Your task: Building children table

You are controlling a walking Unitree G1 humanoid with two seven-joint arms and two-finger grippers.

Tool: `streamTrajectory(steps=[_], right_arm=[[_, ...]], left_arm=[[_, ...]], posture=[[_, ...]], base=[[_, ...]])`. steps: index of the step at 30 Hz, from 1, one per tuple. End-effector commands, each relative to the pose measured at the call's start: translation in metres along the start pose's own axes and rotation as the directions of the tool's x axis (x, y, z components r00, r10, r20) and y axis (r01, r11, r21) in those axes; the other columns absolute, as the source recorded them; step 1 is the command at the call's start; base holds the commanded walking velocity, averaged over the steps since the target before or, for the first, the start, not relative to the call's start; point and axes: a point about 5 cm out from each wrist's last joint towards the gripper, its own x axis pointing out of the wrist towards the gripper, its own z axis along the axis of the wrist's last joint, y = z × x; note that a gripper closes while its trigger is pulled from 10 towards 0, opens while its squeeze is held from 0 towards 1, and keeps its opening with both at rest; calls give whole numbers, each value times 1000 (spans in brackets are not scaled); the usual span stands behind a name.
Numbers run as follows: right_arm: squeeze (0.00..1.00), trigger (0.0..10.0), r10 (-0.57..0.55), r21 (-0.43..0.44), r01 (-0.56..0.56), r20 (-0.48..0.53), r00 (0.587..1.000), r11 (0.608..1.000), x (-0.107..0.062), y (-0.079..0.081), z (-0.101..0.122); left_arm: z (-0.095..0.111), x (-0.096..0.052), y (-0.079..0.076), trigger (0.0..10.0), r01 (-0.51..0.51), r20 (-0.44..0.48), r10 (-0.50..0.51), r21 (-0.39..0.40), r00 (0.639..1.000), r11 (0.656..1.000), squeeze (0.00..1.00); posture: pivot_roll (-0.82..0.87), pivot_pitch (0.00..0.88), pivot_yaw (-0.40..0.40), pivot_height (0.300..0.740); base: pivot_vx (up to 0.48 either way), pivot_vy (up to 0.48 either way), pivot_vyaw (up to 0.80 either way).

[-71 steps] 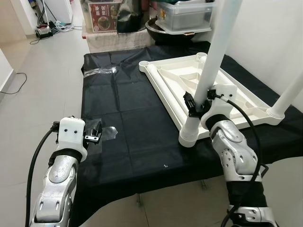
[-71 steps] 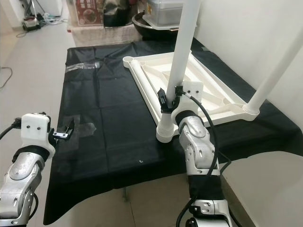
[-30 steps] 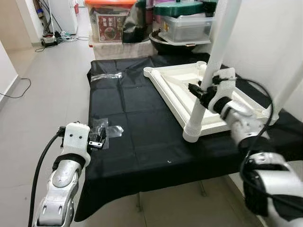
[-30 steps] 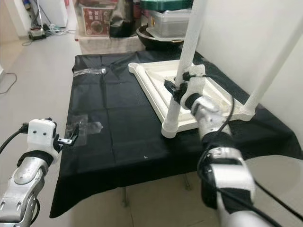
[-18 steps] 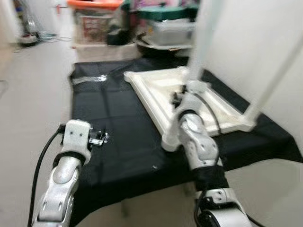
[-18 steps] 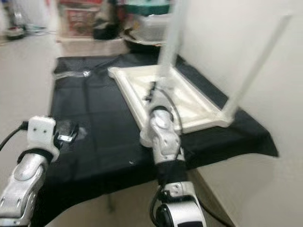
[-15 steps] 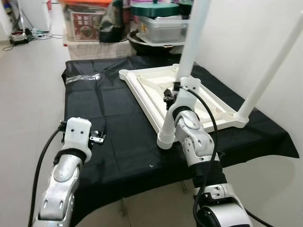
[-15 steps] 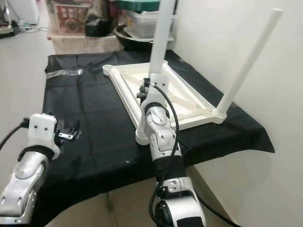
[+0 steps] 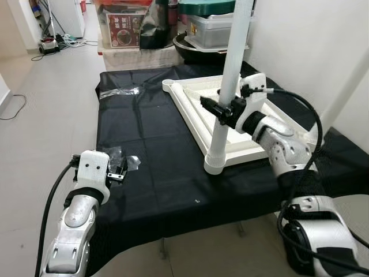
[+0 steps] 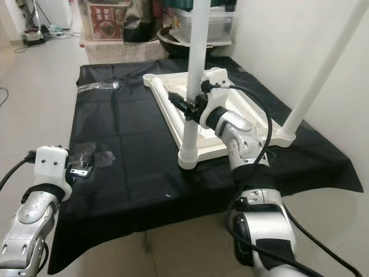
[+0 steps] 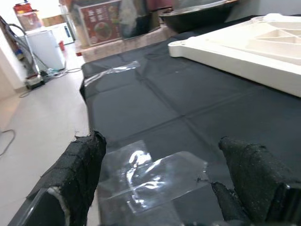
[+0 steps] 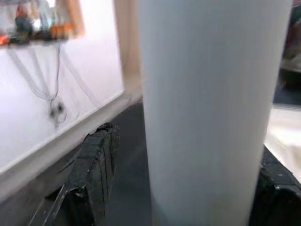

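Observation:
A white children's table top (image 9: 190, 112) lies upside down on a table covered in black cloth (image 9: 155, 144). One white leg (image 9: 232, 57) stands upright in its near corner socket, and a second leg (image 10: 323, 69) stands at the right corner. My right gripper (image 9: 221, 112) straddles the near leg about a third of the way up. Its fingers (image 12: 96, 174) are open, with a gap on one side. My left gripper (image 9: 118, 171) hovers open at the cloth's left edge, over strips of clear tape.
Another strip of clear tape lies at the cloth's back left. Storage boxes and a dark bowl (image 9: 213, 29) stand behind the table. A white wall runs close along the right side. Grey floor (image 9: 46, 86) opens to the left.
The camera has shifted a little. My right gripper now sits higher up the near leg than 2.4 s ago. The left gripper stays by the clear tape.

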Motion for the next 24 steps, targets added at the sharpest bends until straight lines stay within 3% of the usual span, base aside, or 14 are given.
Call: streamTrajectory(steps=[1,5,6,7,8,10,11,13,15,16,18,20,22,24], right_arm=[[0,10000,38,-1,-38,-41,998,999,1,1,-10],[0,9843,101,21,-101,-48,994,995,7,5,-15],[0,4627,106,10,-106,-59,993,994,10,6,-18],[0,4627,106,10,-106,-59,993,994,10,6,-18],[0,1412,93,5,-93,-71,993,996,11,6,-21],[0,1412,93,5,-93,-71,993,996,11,6,-21],[0,0,80,8,-79,-71,994,997,12,5,-22],[0,0,-2,38,3,-35,999,999,10,-4,-19],[0,0,-2,38,3,-35,999,999,10,-4,-19],[0,0,-63,48,64,-20,998,997,9,-10,-17],[0,0,-291,68,292,-25,956,954,6,-23,-21],[0,0,-535,98,540,-72,842,836,-2,-31,-36],[0,0,-637,93,645,-102,764,759,-8,-33,-45],[0,0,-720,106,734,-144,679,671,-11,-12,-69]], left_arm=[[-4,1,-1,10000,4,-14,-4,4,1000,1000,0],[-5,1,-1,10000,2,-18,-2,4,1000,1000,0],[-6,0,0,10000,1,-20,-1,5,1000,1000,0],[-6,0,0,10000,1,-20,-1,5,1000,1000,0],[-6,0,0,10000,1,-22,-1,7,1000,1000,0],[-6,0,0,10000,1,-22,-1,7,1000,1000,0],[-6,-1,1,10000,1,-23,0,8,1000,1000,0],[-7,-3,2,10000,-1,-24,1,9,1000,1000,0],[-7,-3,2,10000,-1,-24,1,9,1000,1000,0],[-7,-4,2,10000,-2,-24,2,10,1000,1000,0],[-7,-6,3,10000,-2,-25,2,14,1000,1000,0],[-7,-7,3,10000,-3,-27,3,17,1000,1000,0],[-7,-7,3,10000,-3,-27,4,18,1000,1000,0],[-8,-7,4,10000,-4,-30,5,22,1000,1000,0]], posture=[[24,0,-45,740],[42,0,-56,740],[46,0,-56,740],[46,0,-56,740],[52,0,-59,740],[52,0,-59,740],[52,0,-59,740],[60,0,-65,740],[60,0,-65,740],[59,0,-65,740],[57,0,-66,740],[54,0,-64,740],[54,0,-64,740],[49,0,-60,740]], base=[[0,0,0],[0,0,0],[0,0,0],[0,0,0],[0,0,0],[0,0,0],[0,0,0],[0,0,0],[0,0,0],[0,0,0],[0,0,0],[0,0,0],[0,0,0],[0,0,0]])
